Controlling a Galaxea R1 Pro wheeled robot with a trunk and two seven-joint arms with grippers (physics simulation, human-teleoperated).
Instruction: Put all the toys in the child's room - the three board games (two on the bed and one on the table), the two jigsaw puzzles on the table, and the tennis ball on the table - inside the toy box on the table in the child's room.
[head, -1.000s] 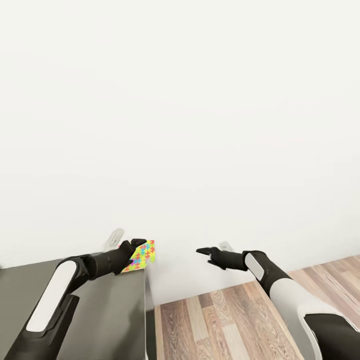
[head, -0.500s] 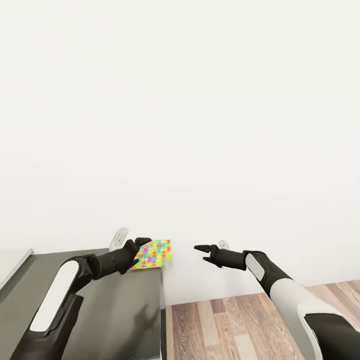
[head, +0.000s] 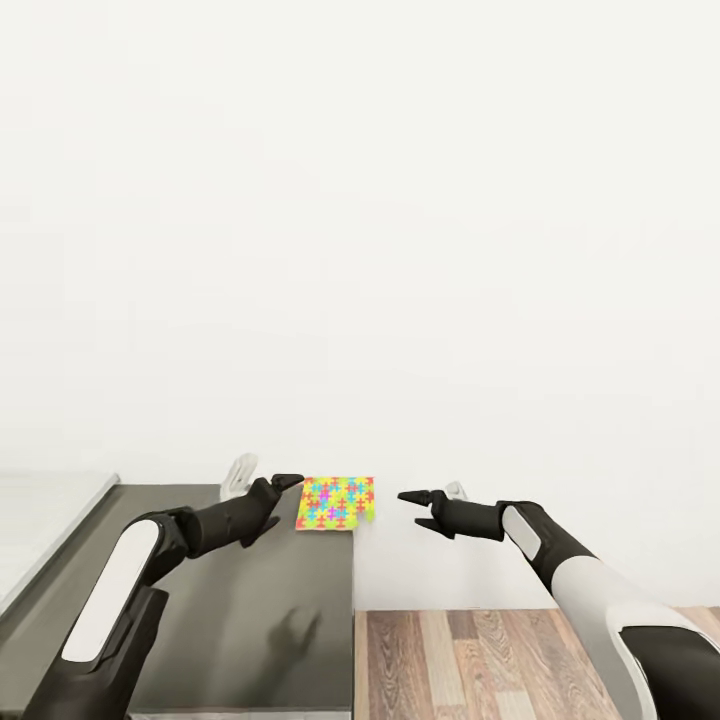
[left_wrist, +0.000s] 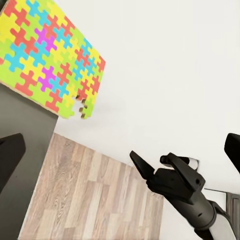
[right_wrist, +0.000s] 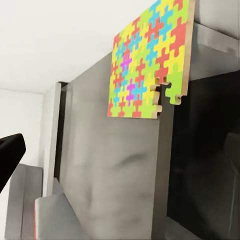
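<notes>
Puzzle lay flat at table's far right corner, slightly over the edge. Left gripper hovered just beside it, fingers apart, holding nothing. Right gripper hung beyond the edge, fingers parted, empty.

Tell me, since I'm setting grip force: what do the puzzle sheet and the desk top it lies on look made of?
The jigsaw puzzle looks like thin matte board, perhaps foam: its notched edge shows a tan core. The table top looks like smooth dark grey laminate with a faint sheen.

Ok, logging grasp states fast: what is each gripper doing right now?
Left gripper: open, empty, just beside the jigsaw puzzle on the table.
Right gripper: open, holding nothing, over the floor.
</notes>
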